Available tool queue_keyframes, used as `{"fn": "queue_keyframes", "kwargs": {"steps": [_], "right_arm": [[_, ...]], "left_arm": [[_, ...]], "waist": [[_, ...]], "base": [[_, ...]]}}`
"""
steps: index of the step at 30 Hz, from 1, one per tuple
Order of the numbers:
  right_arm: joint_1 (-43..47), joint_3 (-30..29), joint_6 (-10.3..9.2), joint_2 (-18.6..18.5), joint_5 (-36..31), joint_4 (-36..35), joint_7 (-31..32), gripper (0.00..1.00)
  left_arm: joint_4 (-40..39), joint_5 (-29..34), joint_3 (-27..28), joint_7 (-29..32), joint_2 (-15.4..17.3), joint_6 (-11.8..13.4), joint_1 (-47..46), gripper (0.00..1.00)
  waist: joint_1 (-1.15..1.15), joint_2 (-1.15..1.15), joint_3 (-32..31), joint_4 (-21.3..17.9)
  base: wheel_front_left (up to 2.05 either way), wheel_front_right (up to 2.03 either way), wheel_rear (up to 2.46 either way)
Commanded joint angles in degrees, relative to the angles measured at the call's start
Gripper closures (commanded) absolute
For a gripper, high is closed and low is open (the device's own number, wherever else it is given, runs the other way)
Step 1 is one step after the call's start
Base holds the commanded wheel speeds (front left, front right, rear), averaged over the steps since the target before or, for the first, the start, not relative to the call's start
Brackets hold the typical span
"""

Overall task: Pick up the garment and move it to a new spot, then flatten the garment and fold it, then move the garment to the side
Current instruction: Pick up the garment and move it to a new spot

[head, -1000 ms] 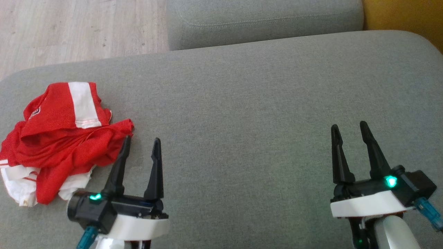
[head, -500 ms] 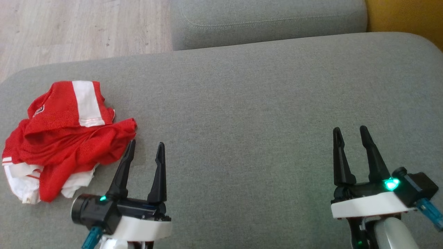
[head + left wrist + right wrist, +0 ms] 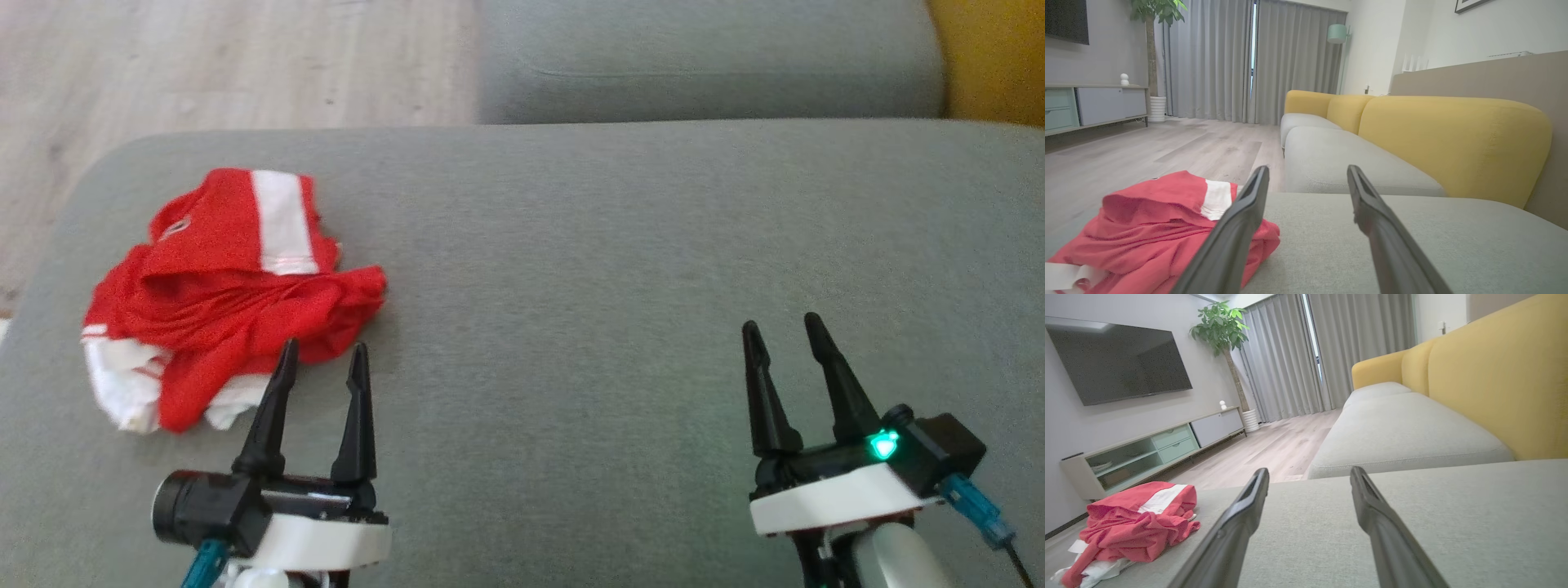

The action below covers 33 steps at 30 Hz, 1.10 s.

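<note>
Crumpled red-and-white garment (image 3: 237, 302) heaped at left on the grey woven cushion (image 3: 571, 286); left end effector (image 3: 324, 347) spread beside it, right end effector (image 3: 780, 322) likewise apart.

The left hand (image 3: 324, 347) and right hand (image 3: 781, 322) each have two long, tapering black fingers (image 3: 265, 425) on a black block (image 3: 314, 488) over a white wrist shell (image 3: 314, 543). A black cylinder (image 3: 175, 510) and teal plug (image 3: 204, 562) sit beside the left; a green light (image 3: 882, 445) and teal connector (image 3: 971, 502) mark the right.
</note>
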Motion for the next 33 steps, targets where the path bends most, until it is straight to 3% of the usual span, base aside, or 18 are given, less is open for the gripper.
{"fn": "queue_keyframes", "kwargs": {"steps": [1, 18, 25, 33], "right_arm": [[-0.9, 1.7, -0.04, -0.4, 0.1, -1.6, -0.6, 0.00], [0.8, 7.0, -0.04, -0.4, 2.5, -0.3, -0.6, 0.00], [0.6, 7.3, -0.04, -0.4, 2.7, -0.2, -0.6, 0.00], [-1.1, 7.0, -0.04, -0.4, 0.8, -0.7, -0.6, 0.00]], "left_arm": [[-1.4, 0.3, 2.3, -0.3, -0.1, 0.2, -0.8, 0.00], [-1.1, 0.5, 5.5, -0.3, -0.1, -0.2, 2.4, 0.00], [-1.5, 0.7, 6.4, -0.3, -0.1, -0.6, 2.7, 0.00], [-3.2, 1.6, 9.8, -0.3, -0.1, -1.3, 0.2, 0.00]], "waist": [[0.00, 0.00, -0.9, 2.5], [0.00, 0.00, -4.6, 16.0], [0.00, 0.00, -4.4, 16.6], [0.00, 0.00, 0.0, 13.9]], "base": [[0.00, 0.00, 0.00], [0.00, 0.00, 0.00], [0.00, 0.00, 0.00], [0.00, 0.00, 0.00]]}}
